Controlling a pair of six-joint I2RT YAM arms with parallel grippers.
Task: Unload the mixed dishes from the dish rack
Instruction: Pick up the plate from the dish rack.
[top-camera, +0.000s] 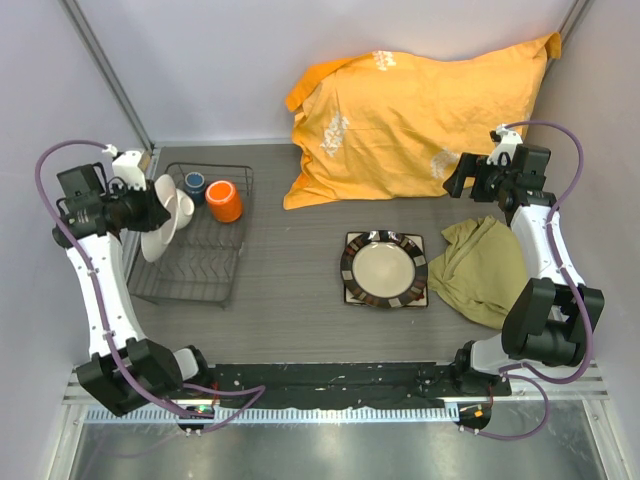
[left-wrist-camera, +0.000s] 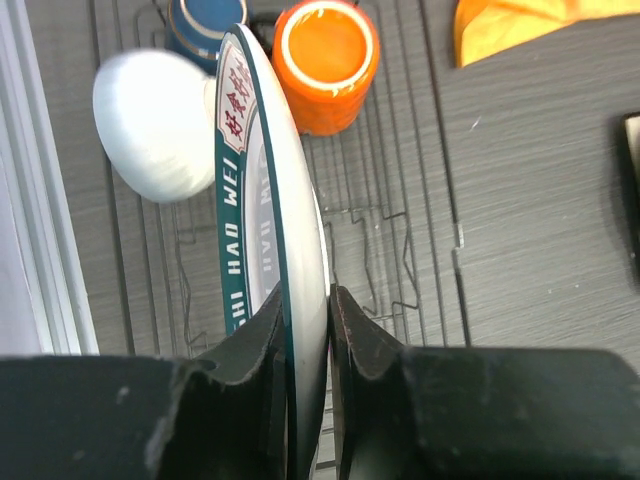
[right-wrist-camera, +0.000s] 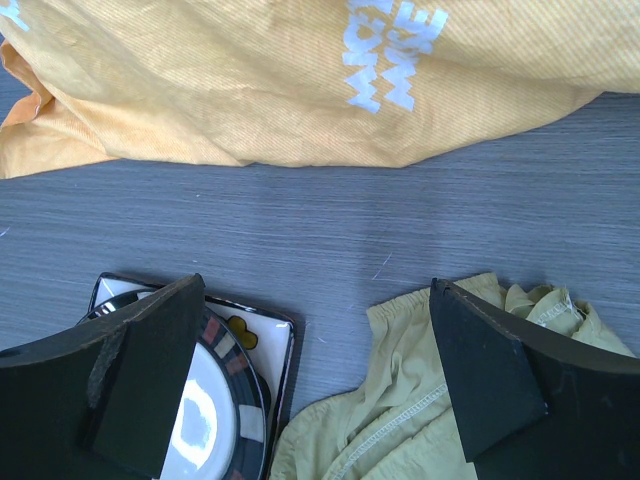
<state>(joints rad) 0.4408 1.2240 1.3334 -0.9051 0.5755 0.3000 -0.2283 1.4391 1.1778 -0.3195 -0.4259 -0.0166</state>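
Edgewise, plate (left-wrist-camera: 272, 200) in left end effector (left-wrist-camera: 308, 302)

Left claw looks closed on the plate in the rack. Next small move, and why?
Probably lift the green-rimmed plate straight up out of the dish rack: the left claw pinches its edge, it stands upright, and the white bowl and orange mug sit close beside it.

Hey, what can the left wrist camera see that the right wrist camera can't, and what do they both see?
Only the left wrist view: the left gripper clamped on a green-rimmed plate seen edge-on, with the white bowl, orange mug, blue cup and dish rack beyond. Only the right wrist view: the open right gripper, a yellow-green cloth, and the round plate stacked on the square plate. Both: the orange pillow and grey table.
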